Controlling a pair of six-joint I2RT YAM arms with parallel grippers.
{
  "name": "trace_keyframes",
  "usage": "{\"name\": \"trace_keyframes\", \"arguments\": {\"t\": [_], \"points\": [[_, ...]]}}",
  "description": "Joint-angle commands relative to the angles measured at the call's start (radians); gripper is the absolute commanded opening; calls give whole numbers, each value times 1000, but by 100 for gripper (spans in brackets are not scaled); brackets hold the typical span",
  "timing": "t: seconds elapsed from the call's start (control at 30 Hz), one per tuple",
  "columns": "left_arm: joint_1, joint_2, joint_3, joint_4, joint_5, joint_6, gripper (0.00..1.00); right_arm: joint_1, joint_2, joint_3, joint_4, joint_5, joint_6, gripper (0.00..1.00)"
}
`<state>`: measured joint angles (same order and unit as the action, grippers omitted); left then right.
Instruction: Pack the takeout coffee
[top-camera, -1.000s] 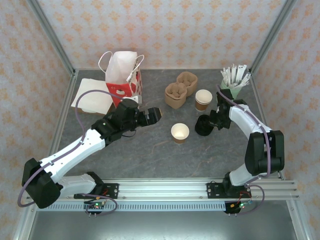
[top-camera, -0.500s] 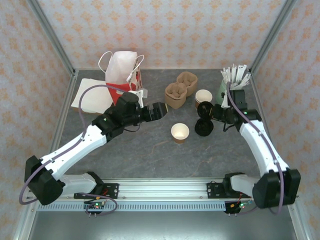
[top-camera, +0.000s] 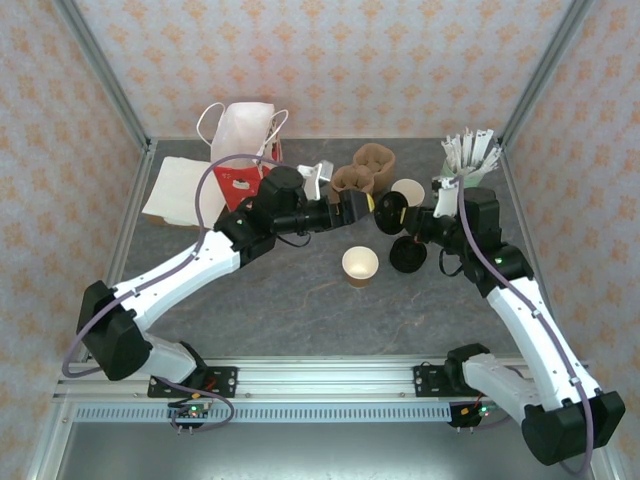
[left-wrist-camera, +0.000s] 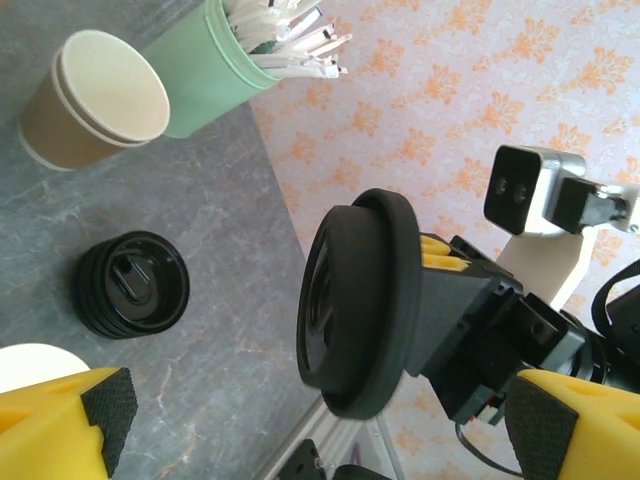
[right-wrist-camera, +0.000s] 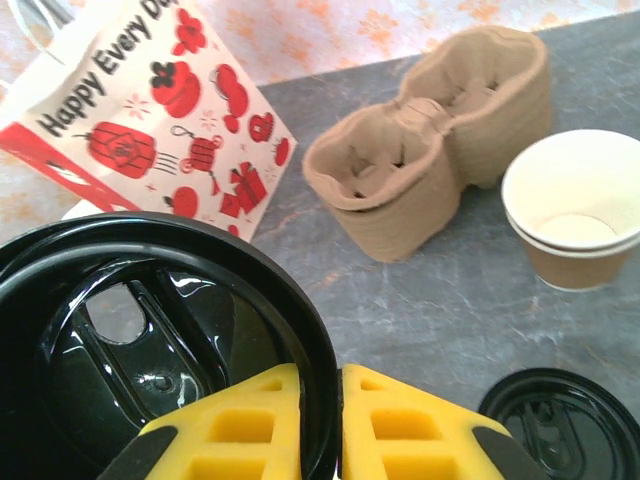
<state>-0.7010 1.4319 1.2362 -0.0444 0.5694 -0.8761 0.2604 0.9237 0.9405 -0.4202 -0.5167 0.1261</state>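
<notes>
Swung inward, the right pincer (top-camera: 408, 219) pinches a black lid (top-camera: 388, 213) upright before the left pincer (top-camera: 358, 207), spread wide above the surface (top-camera: 300, 300).

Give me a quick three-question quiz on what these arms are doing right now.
1. True or false: the left gripper is shut.
2. What does the right gripper hold? A) spoon B) black lid C) teabag
3. Fill in: the spare lids lie stacked on the ____.
Key: 1 false; 2 B; 3 table.
</notes>
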Motion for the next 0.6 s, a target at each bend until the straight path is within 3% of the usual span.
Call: {"name": "trace_keyframes", "arguments": {"t": [0.0,0.17,0.57], "points": [[-21,25,60,72,48,-25,96,17,-12,4,55,-63,9,13],[-41,57,101,50,63,-8,88,21,-6,10,54,-96,11,13],[-54,99,153,-21,58,27,53,23,16,26,44,-116,12,13]]}}
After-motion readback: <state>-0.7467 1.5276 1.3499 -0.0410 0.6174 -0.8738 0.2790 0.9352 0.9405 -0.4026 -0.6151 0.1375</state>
